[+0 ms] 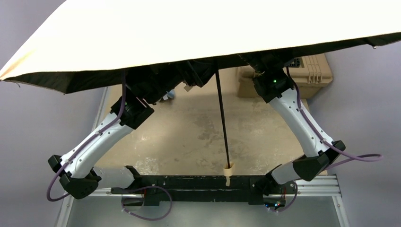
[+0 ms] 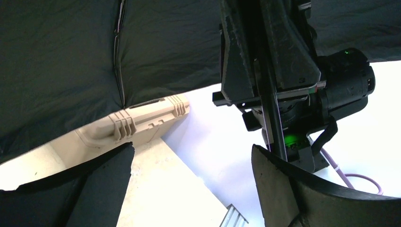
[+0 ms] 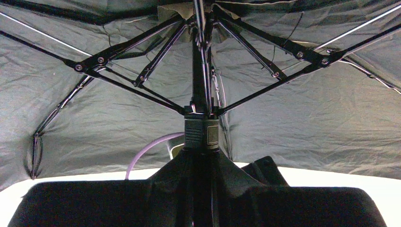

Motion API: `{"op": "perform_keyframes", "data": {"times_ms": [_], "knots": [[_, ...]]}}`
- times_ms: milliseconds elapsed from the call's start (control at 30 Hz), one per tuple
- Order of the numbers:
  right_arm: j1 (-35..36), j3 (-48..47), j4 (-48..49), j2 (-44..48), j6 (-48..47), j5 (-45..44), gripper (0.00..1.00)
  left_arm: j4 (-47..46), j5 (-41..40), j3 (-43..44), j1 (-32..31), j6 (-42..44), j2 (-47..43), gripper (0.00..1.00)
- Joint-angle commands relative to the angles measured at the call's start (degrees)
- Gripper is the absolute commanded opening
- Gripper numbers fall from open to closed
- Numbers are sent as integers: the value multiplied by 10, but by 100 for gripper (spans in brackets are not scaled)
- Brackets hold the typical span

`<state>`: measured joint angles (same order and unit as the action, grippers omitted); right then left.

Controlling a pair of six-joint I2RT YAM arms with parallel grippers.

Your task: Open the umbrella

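The umbrella (image 1: pixel 179 33) is spread wide over the table, beige on top and black underneath. Its thin black shaft (image 1: pixel 223 123) slants down to a small cream handle (image 1: pixel 229 172) near the arms' bases. The canopy hides my right gripper and part of my left one in the top view. In the right wrist view my right gripper (image 3: pixel 203 172) is shut on the shaft just below the runner (image 3: pixel 201 132), with the ribs (image 3: pixel 127 47) fanned out above. My left gripper (image 2: pixel 191 187) stands open with nothing between its fingers. The shaft (image 2: pixel 270 113) and the right arm's gripper body pass just beyond its right finger (image 2: pixel 293 189).
A tan hard plastic toolbox (image 1: pixel 314 71) stands at the back right of the table, also seen under the canopy edge as the toolbox (image 2: pixel 137 120) in the left wrist view. A small blue item (image 1: pixel 170 94) lies by the left arm. The black base rail (image 1: pixel 198 184) runs along the near edge.
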<state>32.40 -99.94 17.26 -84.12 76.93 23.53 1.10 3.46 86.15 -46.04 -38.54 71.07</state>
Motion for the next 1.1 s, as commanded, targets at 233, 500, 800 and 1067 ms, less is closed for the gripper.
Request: {"op": "perform_keyframes", "data": {"times_ms": [233, 500, 800, 1067], "knots": [[0, -21, 6, 21, -36, -5, 0, 81, -65, -32, 5, 1, -137, 100], [5, -15, 14, 20, -40, -6, 0, 46, 66, 19, 5, -36, -60, 96], [10, -7, 19, 28, -43, -7, 0, -2, 88, 57, 4, -76, 14, 73], [10, 10, 25, 37, -54, -8, 0, 5, 106, 71, 4, -105, 28, 0]]}}
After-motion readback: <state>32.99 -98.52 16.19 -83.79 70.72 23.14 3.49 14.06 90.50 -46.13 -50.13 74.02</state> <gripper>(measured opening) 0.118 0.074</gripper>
